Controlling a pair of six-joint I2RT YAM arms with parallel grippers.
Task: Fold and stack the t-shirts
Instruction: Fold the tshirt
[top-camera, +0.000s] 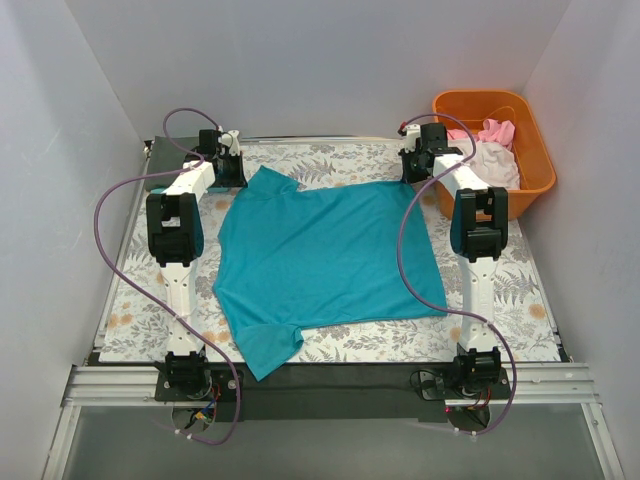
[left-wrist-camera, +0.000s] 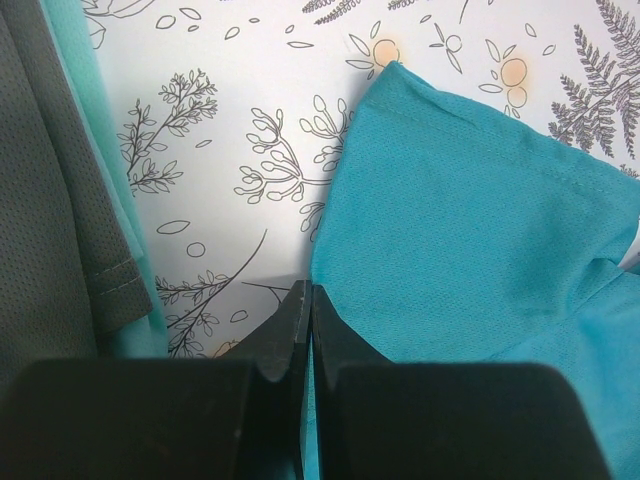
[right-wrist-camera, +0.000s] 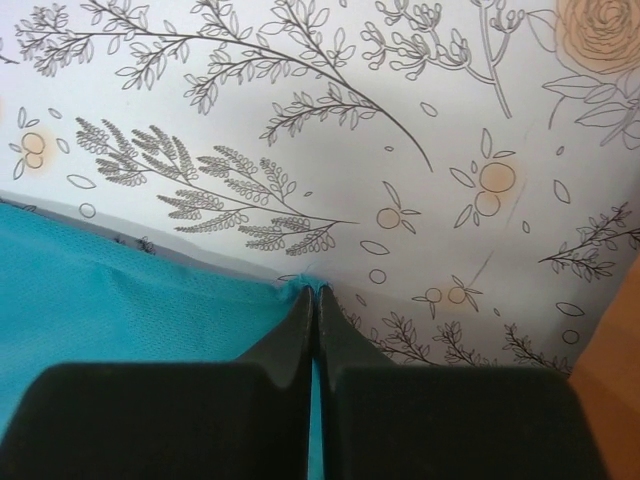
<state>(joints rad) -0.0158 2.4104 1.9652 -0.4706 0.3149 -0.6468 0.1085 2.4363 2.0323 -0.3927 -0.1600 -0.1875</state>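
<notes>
A teal t-shirt (top-camera: 320, 260) lies spread flat on the floral table covering, with one sleeve toward the near edge and one at the far left. My left gripper (top-camera: 232, 162) is at the shirt's far left corner. In the left wrist view it (left-wrist-camera: 305, 292) is shut on the teal cloth's edge (left-wrist-camera: 470, 220). My right gripper (top-camera: 418, 165) is at the far right corner. In the right wrist view it (right-wrist-camera: 313, 292) is shut on the teal corner (right-wrist-camera: 120, 300). A dark grey shirt (left-wrist-camera: 50, 200) lies at the left of the left wrist view. Pink (top-camera: 497, 130) and white (top-camera: 492, 162) shirts sit in the tub.
An orange plastic tub (top-camera: 535, 150) stands at the back right, on the table covering (top-camera: 140, 300); its edge shows in the right wrist view (right-wrist-camera: 615, 390). White walls close in the left, back and right sides. Purple cables loop beside both arms.
</notes>
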